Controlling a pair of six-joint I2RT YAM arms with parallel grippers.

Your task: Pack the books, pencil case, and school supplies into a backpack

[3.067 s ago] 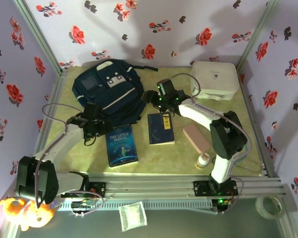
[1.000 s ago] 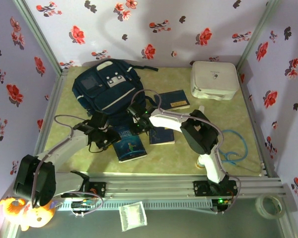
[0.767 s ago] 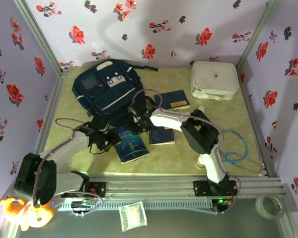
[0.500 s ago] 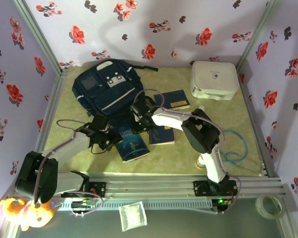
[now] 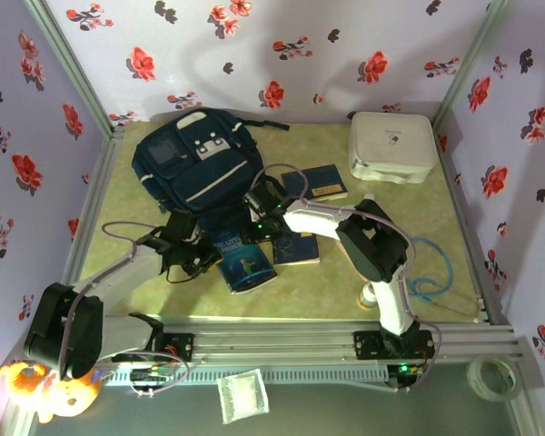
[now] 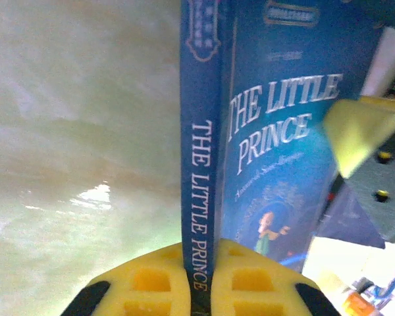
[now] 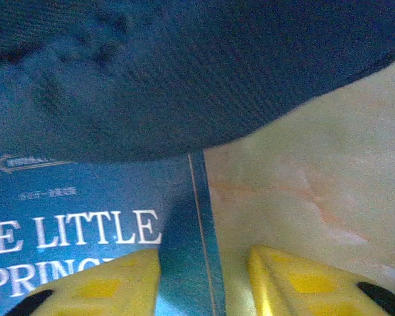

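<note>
One thin dark-blue paperback (image 6: 276,131), "The Little Prince": spine clamped in your left gripper (image 6: 197,263), edge straddled by the parted jaws of your right gripper (image 7: 204,257), navy fabric backpack (image 7: 184,79) just beyond them, so you risk the book catching that fabric and twisting loose.

place: robot test booth | floral-papered walls (image 5: 254,36) — aluminium rail frame (image 5: 282,343)

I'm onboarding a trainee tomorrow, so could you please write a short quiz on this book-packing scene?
1. True or false: the left gripper is shut on the spine of The Little Prince.
2. Fill in: the backpack sits at the table's far ___.
3. The yellow-labelled book nearest the white box lies: A on the table; B inside the backpack; C on the box.
Key: 1 true; 2 left; 3 A.
</note>
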